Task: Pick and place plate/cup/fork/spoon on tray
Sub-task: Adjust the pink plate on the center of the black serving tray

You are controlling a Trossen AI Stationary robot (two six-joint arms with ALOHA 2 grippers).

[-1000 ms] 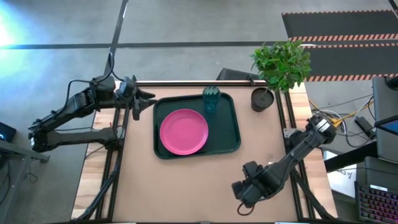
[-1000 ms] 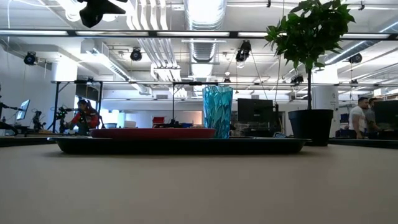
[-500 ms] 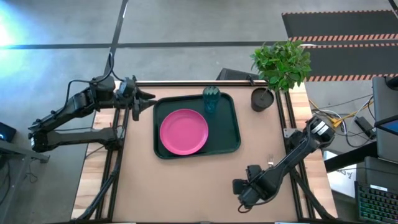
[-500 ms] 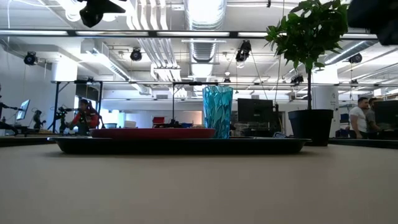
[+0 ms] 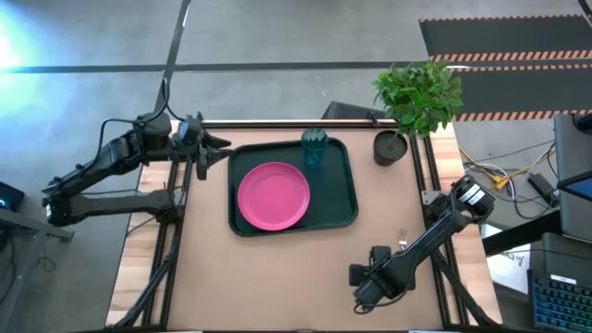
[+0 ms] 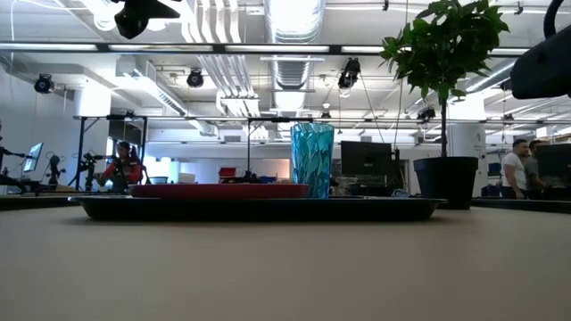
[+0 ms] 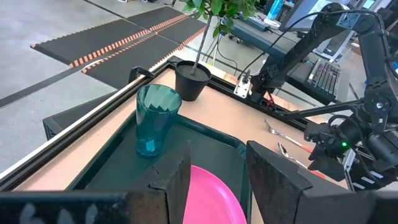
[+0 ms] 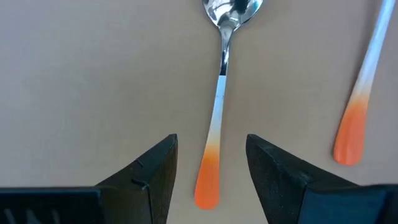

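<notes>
The pink plate (image 5: 274, 195) lies on the dark green tray (image 5: 344, 190). The teal cup (image 5: 314, 148) stands upright at the tray's far edge. The spoon (image 8: 218, 102) and the fork (image 8: 360, 106) lie flat on the table, right of the tray's near corner. My right gripper (image 8: 209, 163) is open above the spoon, pointing down, one finger on each side of its orange handle end, touching nothing. In the high view the right gripper (image 5: 375, 273) hides the spoon; only the fork's tines (image 5: 402, 240) show. My left gripper (image 5: 217, 148) is open and empty by the tray's far left corner.
A dark pot (image 5: 389, 148) with a leafy plant stands right of the tray's far corner. Bare table lies between the tray and the near edge. Black frame rails (image 5: 176, 231) run along the left and right sides. People stand in the room beyond the table.
My right arm has sunk a little and come into the low view's upper right corner. Its gripper has shifted slightly toward the table's right edge, over the cutlery. The plate, cup and tray have kept still.
</notes>
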